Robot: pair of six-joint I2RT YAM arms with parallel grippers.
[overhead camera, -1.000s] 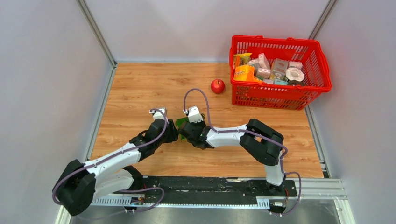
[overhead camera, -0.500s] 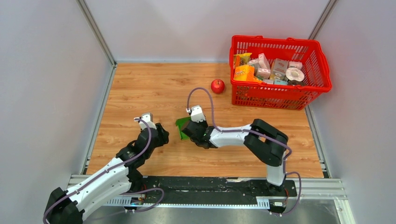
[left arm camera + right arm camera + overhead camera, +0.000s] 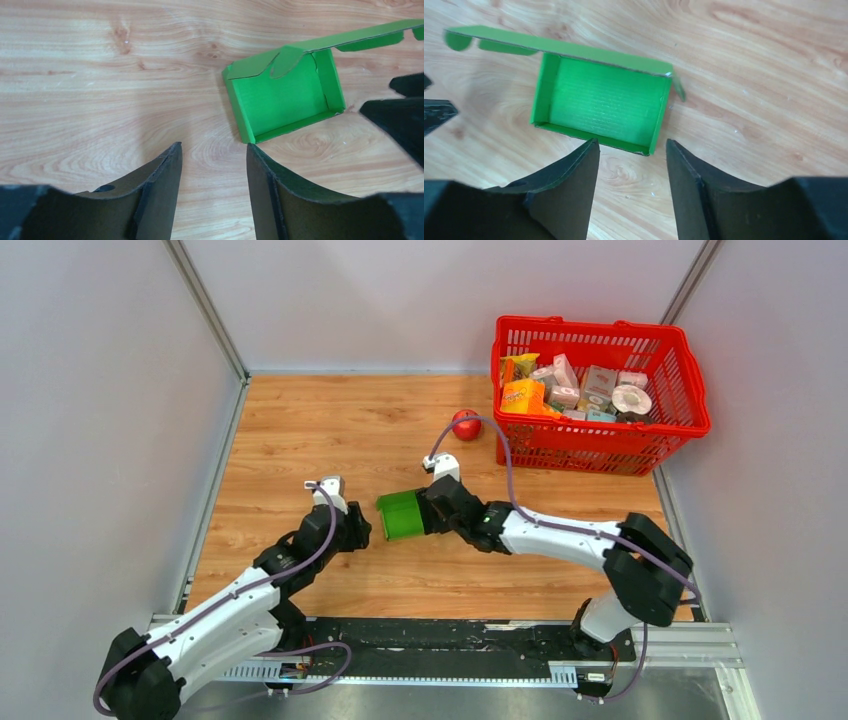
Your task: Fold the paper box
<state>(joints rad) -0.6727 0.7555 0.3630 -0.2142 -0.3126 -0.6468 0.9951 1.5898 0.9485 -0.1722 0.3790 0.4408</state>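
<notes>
- Two end effectors, both mine, flank the paper box point(image 3: 403, 515) on the wooden desk point(image 3: 300, 430); neither touches it.
- Paper box: it sits flat on the desk between my arms. The tray is formed with its low walls up and its open side facing up. The lid flap is raised along one long edge, with loose tabs at its end.
- Left end effector point(image 3: 212, 152): fingers spread, nothing between them; the box lies just beyond the tips.
- Right end effector point(image 3: 631, 145): released, fingers apart over bare wood, tips just short of the tray's near wall.
- Red basket point(image 3: 580, 445) of small packages stands at far right. A red apple point(image 3: 462, 426) sits just left of it, part-hidden by my right arm's cable.
</notes>
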